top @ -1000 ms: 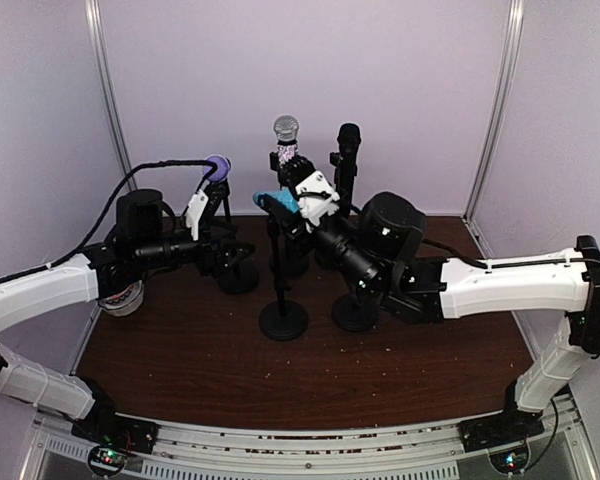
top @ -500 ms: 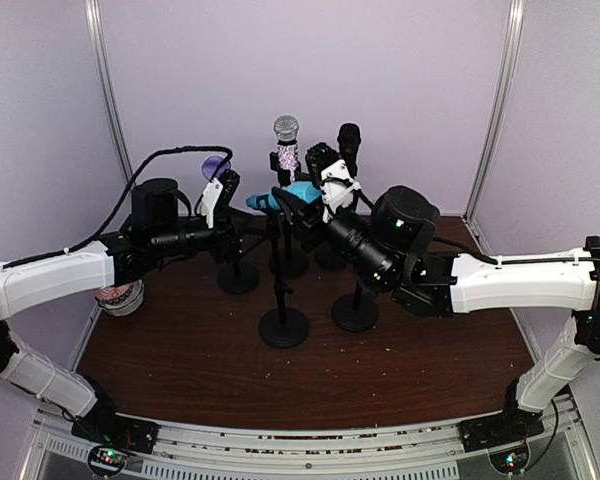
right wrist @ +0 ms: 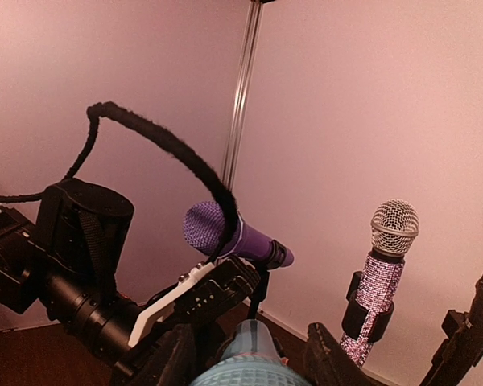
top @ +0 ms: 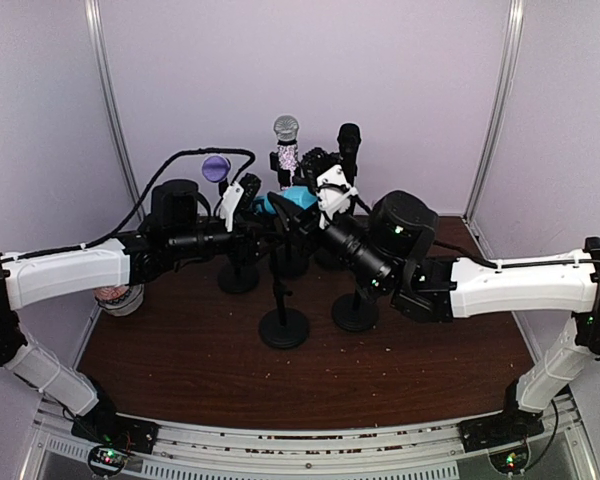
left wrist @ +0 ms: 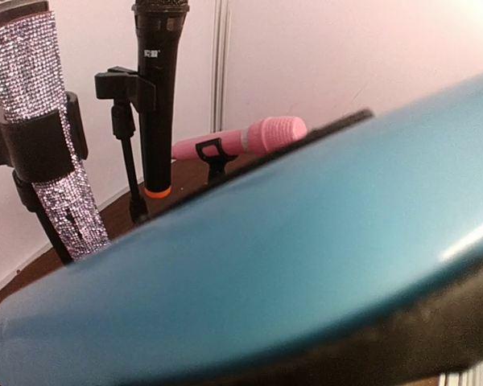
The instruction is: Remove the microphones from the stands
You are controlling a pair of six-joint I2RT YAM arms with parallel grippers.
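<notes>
Grabbing comes first. Blue microphone [top: 293, 197] lies in its stand [top: 283, 300] at 12 o'clock. Left gripper [top: 248, 196] and right gripper [top: 320, 188] crowd it; whether either has closed is unclear. Next, lift it free.

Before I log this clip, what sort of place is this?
Probably a lab test cell, not a stage: plain pale enclosure walls with metal corner rails, and a dark wooden table crowded with stand-mounted microphones, such as the rhinestone microphone.

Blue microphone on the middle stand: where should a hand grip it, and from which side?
Take the blue microphone by its bare barrel, clear of the stand. It lies nearly level, so probably close across it from the side and slide it out lengthwise.
</notes>
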